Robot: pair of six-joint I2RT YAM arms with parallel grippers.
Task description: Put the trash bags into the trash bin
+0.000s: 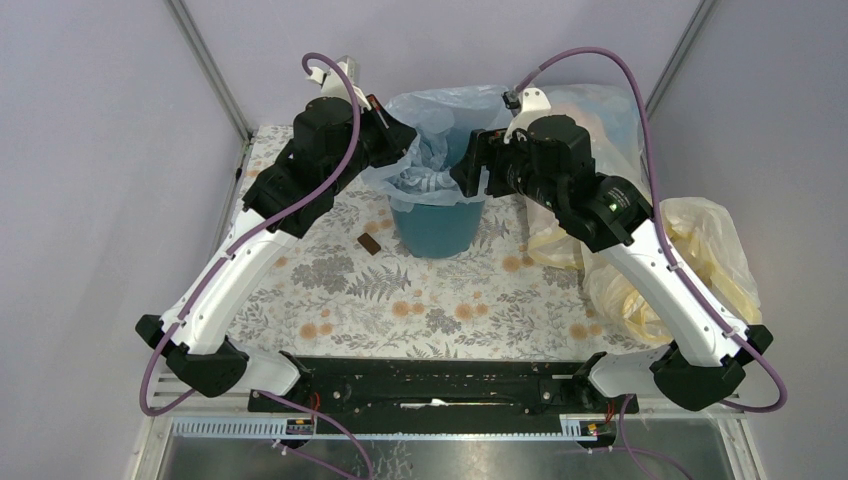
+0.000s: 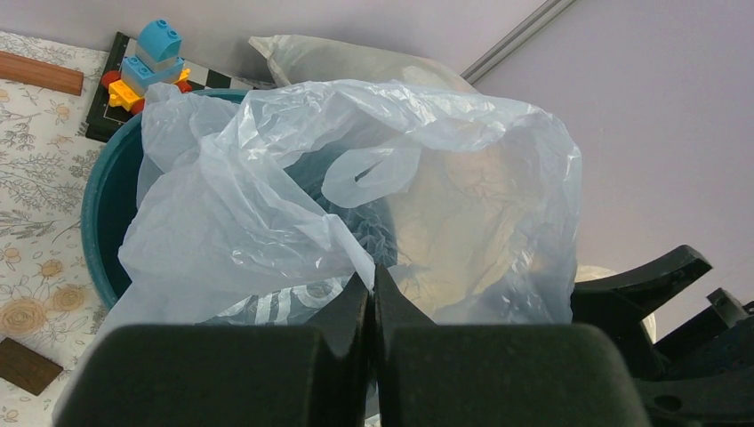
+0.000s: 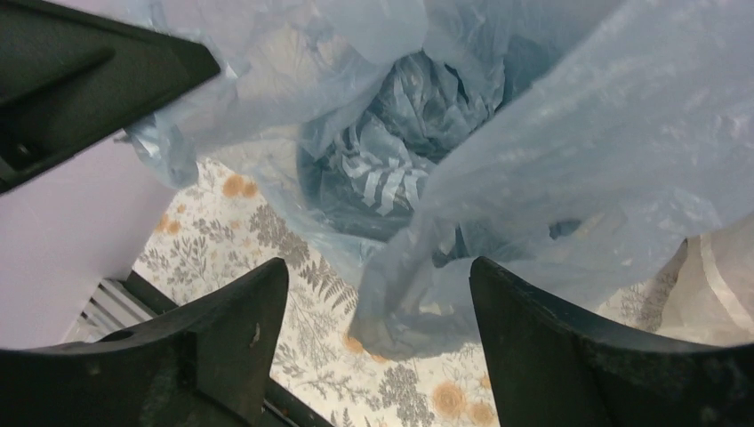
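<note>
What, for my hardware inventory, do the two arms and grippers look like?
Left arm and right arm: white links, black joints and bases, a purple cable along each. Left gripper and right gripper: matte-black fingers. Green light on the right arm.

Soft, even light is filling all three views, casting only faint shadows on the tablecloth (image 1: pixel 440 300). The translucent trash bag (image 2: pixel 267 205) is glowing pale blue without harsh glare. In the left wrist view, the left gripper (image 2: pixel 371 285) is appearing blurred at the bottom edge.
</note>
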